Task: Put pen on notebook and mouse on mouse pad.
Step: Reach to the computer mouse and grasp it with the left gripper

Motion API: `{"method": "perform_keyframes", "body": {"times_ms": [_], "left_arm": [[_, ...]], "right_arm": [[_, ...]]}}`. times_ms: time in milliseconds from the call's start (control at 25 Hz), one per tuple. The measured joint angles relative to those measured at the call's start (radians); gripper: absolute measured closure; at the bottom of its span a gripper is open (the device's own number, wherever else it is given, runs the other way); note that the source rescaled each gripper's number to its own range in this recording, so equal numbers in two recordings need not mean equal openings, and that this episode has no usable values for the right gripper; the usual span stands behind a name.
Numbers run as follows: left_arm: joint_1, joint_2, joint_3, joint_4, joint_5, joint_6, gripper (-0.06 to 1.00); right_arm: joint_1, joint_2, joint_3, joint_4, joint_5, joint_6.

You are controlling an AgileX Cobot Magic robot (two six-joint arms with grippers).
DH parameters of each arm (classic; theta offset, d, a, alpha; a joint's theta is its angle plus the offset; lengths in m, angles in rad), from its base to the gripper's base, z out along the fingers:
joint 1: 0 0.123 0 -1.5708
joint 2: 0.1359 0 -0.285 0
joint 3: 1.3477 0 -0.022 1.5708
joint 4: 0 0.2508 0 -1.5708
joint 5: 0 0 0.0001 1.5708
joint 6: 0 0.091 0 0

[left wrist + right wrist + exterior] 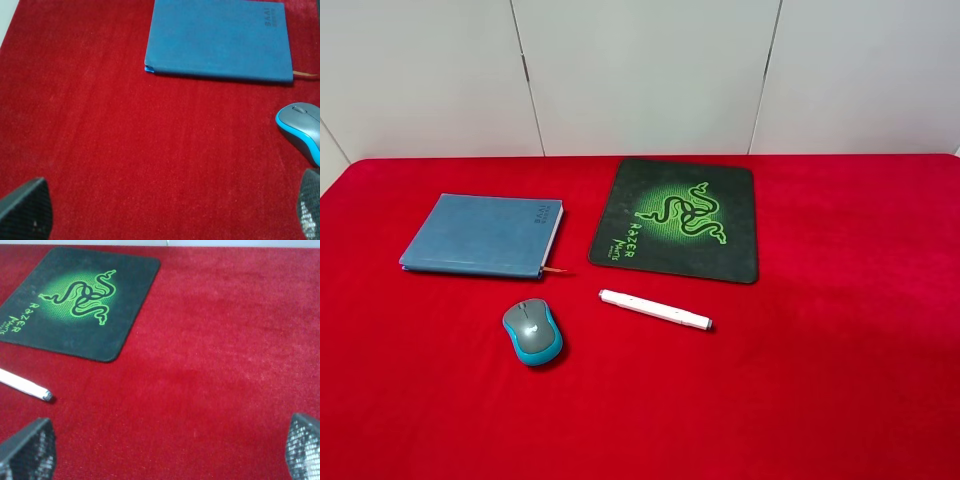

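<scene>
STEP: no grasp begun; pen [654,309], mouse [532,331] lay on surface [840,380] | left hand [167,210], right hand [165,447] stood apart, empty | NEXT needed: straddling pen crosswise, then lifting to notebook [485,235]

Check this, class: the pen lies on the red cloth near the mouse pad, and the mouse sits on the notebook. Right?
Wrong on the mouse: it sits on the red cloth beside the notebook, not touching it, as the exterior high view shows. The pen does lie on the cloth near the mouse pad.
</scene>
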Motion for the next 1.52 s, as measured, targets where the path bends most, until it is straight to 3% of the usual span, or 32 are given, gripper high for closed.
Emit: {"method": "perform_keyframes", "body": {"times_ms": [1120,1280,1520], "left_arm": [[0.000,0.000,-0.003,0.000,-0.001,0.000,-0.04],[0.000,0.016,-0.061,0.000,-0.001,0.000,-0.04],[0.000,0.231,-0.211,-0.013,0.045,0.000,-0.04]], "right_arm": [[0.000,0.000,0.000,0.000,0.000,0.000],[0.000,0.000,0.000,0.000,0.000,0.000],[0.000,0.000,0.000,0.000,0.000,0.000]]}}
